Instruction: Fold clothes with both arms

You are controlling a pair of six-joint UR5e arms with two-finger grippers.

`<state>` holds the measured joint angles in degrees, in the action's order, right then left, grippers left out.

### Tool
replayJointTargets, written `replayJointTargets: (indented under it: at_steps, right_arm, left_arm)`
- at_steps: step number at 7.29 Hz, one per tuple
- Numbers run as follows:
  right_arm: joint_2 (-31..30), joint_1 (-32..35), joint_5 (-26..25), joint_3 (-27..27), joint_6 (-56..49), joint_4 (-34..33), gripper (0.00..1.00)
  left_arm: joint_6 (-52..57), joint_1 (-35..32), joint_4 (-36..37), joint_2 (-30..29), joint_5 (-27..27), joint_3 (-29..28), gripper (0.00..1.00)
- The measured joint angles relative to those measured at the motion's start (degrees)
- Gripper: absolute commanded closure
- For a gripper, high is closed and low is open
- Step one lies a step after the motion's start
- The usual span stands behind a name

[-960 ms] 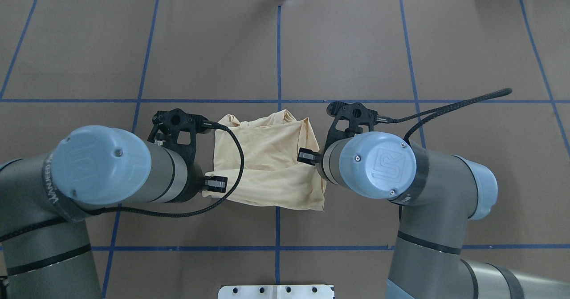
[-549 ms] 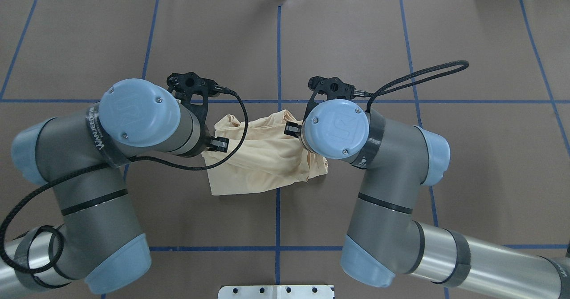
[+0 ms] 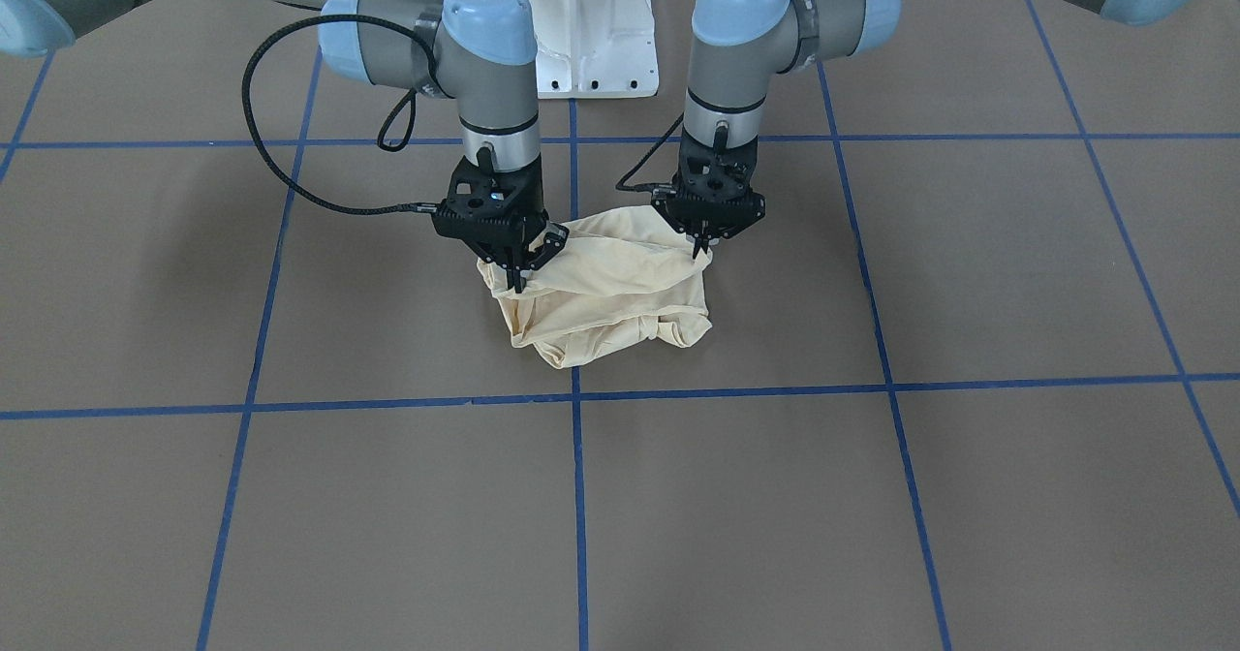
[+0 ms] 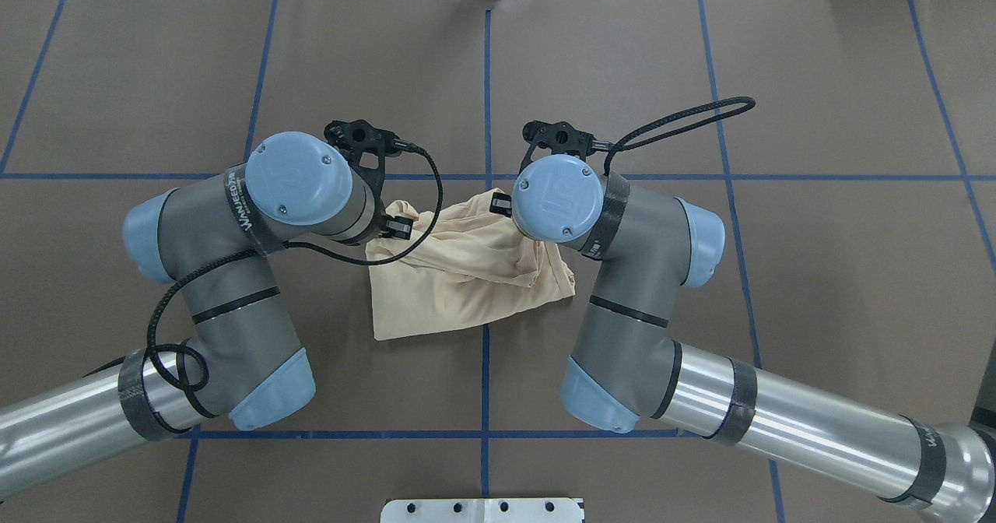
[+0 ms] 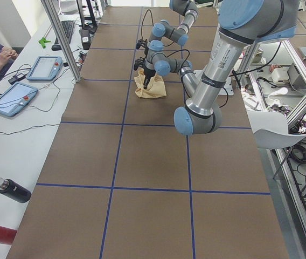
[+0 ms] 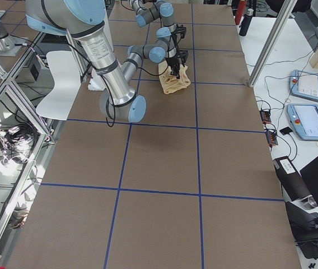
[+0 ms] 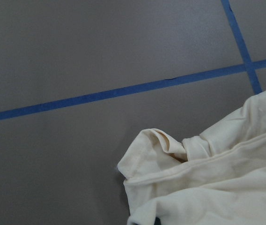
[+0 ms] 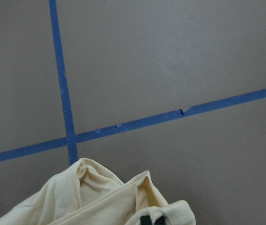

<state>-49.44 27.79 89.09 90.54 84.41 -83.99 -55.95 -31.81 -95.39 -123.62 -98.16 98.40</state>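
Shirt (image 3: 610,293) is lying bunched on the table (image 3: 872,496), straight out from the white base mount (image 3: 581,41). It is sitting just past the first cross tape line (image 3: 969,136) from the mount and straddling the centre line.

The front view is showing the grips. Left gripper (image 3: 699,247) is pinching a raised corner of the shirt with its fingers pressed together. Right gripper (image 3: 520,273) is pinching the other raised corner the same way, and both are pointing down.

In the overhead view the blue wrist caps of the left arm (image 4: 233,274) and right arm (image 4: 622,274) are covering the fingers. That view is showing the shirt's outline instead: a flat straight hem on the mount side, and folds rising toward the grippers.

The left wrist view is showing a rolled corner of the shirt, with the cloth's side away from the mount close to a tape line. The right wrist view is showing a black fingertip (image 8: 146,219) poking out of a cloth fold.

The side views are showing the shirt well apart from every table edge. Brown surface is showing all round the shirt, widest to the left and right. A cable loop (image 4: 685,114) is sticking out from the right wrist, away from the mount.
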Motion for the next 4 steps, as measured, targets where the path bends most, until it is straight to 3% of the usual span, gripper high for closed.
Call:
replayJointTargets:
  at_steps: [2,4]
  right_arm:
    - [1.3,1.3,1.9,-1.5,-0.8,0.7,0.0]
    - [3.5,2.9,8.4,-1.2,-0.6,-0.6,0.0]
  left_arm:
    - [3.8,-2.4,-2.0,0.3,-1.1,-0.9,0.0]
    - [14.4,-8.9,-2.7,1.8,-10.8,-0.7,0.0]
